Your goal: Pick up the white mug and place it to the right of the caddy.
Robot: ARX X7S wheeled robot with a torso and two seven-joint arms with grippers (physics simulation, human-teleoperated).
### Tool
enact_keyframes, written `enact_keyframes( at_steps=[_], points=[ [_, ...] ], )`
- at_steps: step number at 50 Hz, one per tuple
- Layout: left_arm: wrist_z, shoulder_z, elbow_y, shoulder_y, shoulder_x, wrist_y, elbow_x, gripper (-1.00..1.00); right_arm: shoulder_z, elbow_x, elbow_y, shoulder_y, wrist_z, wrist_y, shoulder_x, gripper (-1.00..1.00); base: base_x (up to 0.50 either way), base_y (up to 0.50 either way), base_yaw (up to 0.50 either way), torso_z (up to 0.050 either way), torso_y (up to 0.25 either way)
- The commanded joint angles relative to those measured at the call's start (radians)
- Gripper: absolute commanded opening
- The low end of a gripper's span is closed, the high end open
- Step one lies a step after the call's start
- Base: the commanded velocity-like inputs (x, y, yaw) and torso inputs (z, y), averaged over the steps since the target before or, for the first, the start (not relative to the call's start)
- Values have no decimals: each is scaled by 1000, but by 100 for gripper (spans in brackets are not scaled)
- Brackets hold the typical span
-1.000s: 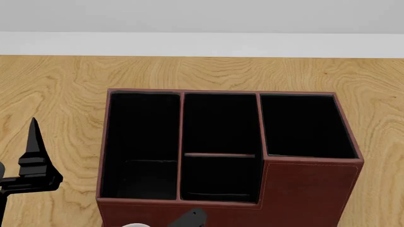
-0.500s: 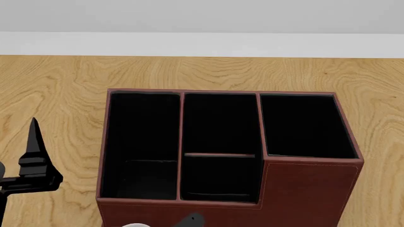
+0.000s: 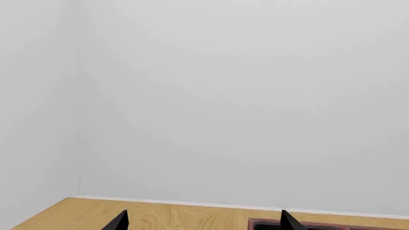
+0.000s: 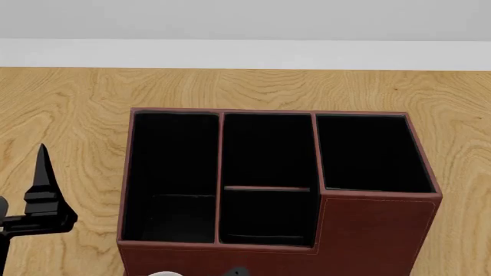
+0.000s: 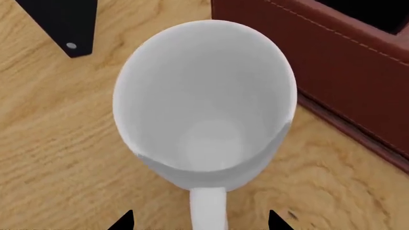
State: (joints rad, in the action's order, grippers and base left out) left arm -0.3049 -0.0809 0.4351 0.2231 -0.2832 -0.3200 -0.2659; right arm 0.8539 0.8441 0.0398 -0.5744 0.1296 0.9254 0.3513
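The white mug (image 5: 204, 105) stands upright on the wooden table, seen from above in the right wrist view, close beside the reddish-brown caddy (image 5: 319, 62). My right gripper (image 5: 199, 221) is open above it, and the mug's handle (image 5: 208, 208) points into the gap between the two black fingertips without touching them. In the head view the caddy (image 4: 368, 230) fills the middle, and only a sliver of the mug's rim (image 4: 162, 273) shows at the bottom edge. My left gripper (image 4: 40, 195) hovers left of the caddy, open (image 3: 203, 223) and holding nothing.
A black flat part (image 5: 64, 24) with a small pale dot lies beyond the mug. The wooden table (image 4: 69, 103) runs back to a white wall. The caddy's back corner (image 3: 319, 224) peeks into the left wrist view.
The dark tip of my right gripper at the bottom of the head view has sunk almost out of sight. The left arm and the caddy have stayed put.
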Motion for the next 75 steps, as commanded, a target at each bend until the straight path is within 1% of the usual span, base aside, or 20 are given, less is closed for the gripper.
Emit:
enact_keyframes(
  at_steps=[1,23,24,34,44,75],
  points=[
    [-5,-2,-1,1,-4,0,-4,100,12,-9,-28,2,-15,-16,-8,100,0,0,0,0,0],
    [-12,-9,-7,2,-10,10,-8,100,30,-23,-78,4,-48,-47,-16,100,0,0,0,0,0],
    [-11,-9,-7,2,-11,11,-8,100,32,-26,-80,4,-46,-48,-17,-100,0,0,0,0,0],
    [-19,-7,2,2,-15,6,-14,100,40,-45,-66,0,-6,-35,-12,-100,0,0,2,0,0],
    [-29,2,3,3,-16,9,-19,100,35,-44,4,-5,40,-16,7,-100,0,0,1,0,0],
    [-43,18,-16,11,-27,21,-33,100,-30,58,231,-21,169,98,62,-100,0,0,0,0,0]
  ],
)
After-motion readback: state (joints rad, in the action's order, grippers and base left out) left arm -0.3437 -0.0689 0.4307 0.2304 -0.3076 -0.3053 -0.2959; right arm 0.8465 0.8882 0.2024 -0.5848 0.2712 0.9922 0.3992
